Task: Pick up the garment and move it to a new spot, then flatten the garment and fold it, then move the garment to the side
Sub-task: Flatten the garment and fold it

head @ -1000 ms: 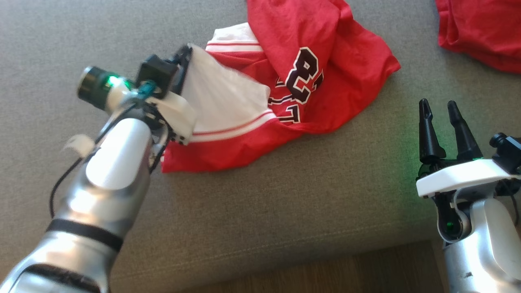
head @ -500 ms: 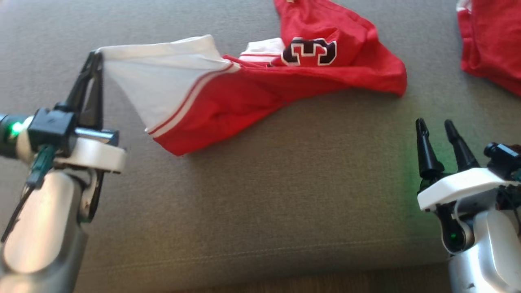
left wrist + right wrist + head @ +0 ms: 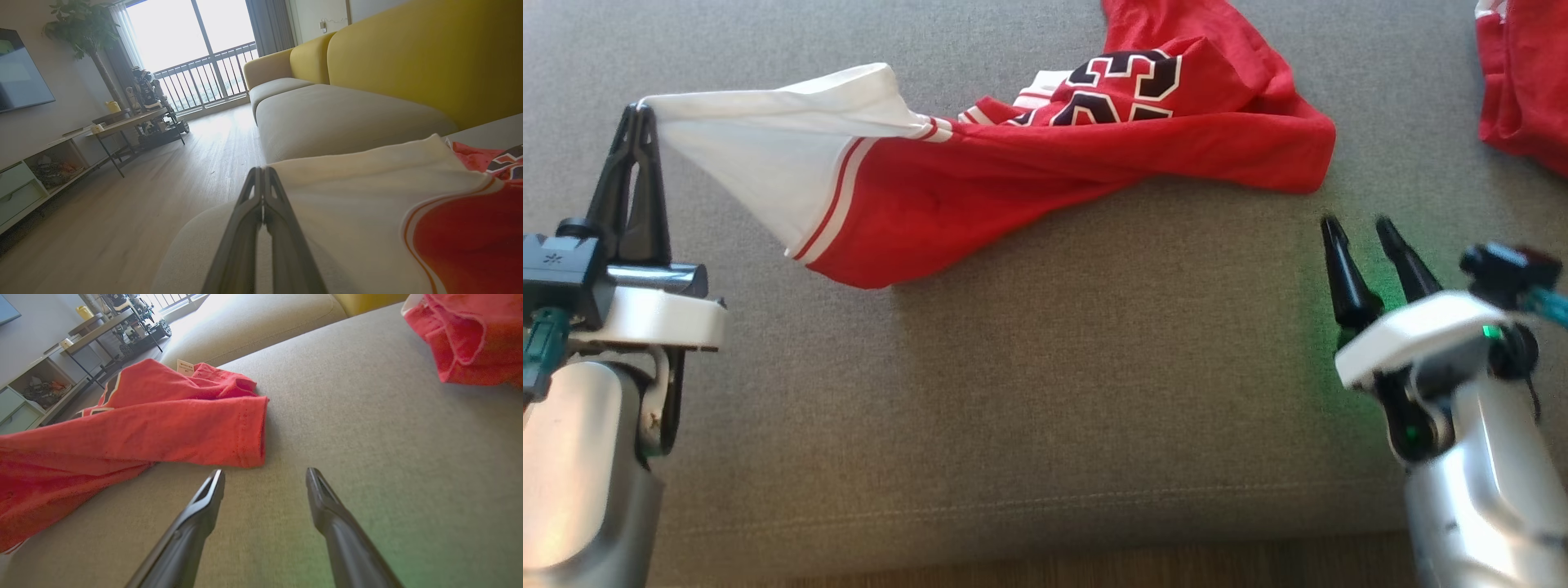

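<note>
Garment [image 3: 1045, 163] stretched further left, pinched by left gripper [image 3: 641, 110]

Two red garments on one grey sofa seat [image 3: 1045, 392] — one jersey [image 3: 1013, 171] with a white sleeve and one second red garment [image 3: 1527, 90]. Two end effectors, the left end effector [image 3: 639, 110] and the right end effector [image 3: 1357, 222], have two dark fingers each. Beyond — one television [image 3: 20, 77], one plant [image 3: 79, 28], one table [image 3: 130, 118].
</note>
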Controlling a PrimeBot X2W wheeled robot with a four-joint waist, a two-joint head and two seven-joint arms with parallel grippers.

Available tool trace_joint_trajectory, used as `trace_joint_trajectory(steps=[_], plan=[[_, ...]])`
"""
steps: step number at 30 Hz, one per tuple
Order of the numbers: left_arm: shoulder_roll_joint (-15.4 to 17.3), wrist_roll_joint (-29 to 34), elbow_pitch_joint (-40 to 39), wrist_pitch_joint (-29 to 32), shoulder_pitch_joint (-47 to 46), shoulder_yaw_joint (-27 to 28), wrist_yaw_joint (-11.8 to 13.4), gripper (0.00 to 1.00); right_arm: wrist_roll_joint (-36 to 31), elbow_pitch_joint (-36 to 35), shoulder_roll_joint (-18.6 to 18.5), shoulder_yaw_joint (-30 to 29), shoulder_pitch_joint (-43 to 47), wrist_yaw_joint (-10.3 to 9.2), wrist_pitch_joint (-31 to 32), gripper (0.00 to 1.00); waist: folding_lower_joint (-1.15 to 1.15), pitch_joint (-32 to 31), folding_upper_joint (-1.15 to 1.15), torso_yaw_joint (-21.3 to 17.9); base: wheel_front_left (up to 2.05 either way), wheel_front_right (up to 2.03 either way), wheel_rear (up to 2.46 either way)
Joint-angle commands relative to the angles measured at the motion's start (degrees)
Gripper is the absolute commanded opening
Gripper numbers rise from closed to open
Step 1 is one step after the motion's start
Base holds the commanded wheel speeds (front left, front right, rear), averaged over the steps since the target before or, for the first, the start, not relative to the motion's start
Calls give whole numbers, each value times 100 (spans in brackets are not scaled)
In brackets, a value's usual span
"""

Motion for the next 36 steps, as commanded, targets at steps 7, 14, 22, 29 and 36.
trace_joint_trajectory(steps=[7,14,22,29,36], plan=[[106,110,-164,-29,-336,346,-58,0,-260,607,3,280,-963,-1,66,100,0,189,0,110,0,0,0],[-70,189,-133,-29,-499,325,-144,0,-629,1262,3,232,-1320,-1,54,84,0,281,0,233,0,0,0],[-191,251,-115,-29,-619,359,-259,0,-828,1683,3,221,-1556,-1,-69,0,0,345,0,298,0,0,0],[-238,302,-264,-29,-589,416,-350,0,-572,1225,3,166,-1224,-1,-38,0,0,99,0,231,0,0,0],[-90,325,-954,-29,-702,557,-596,0,640,-684,-181,97,-888,-1,825,0,0,-501,0,-35,0,0,0]])
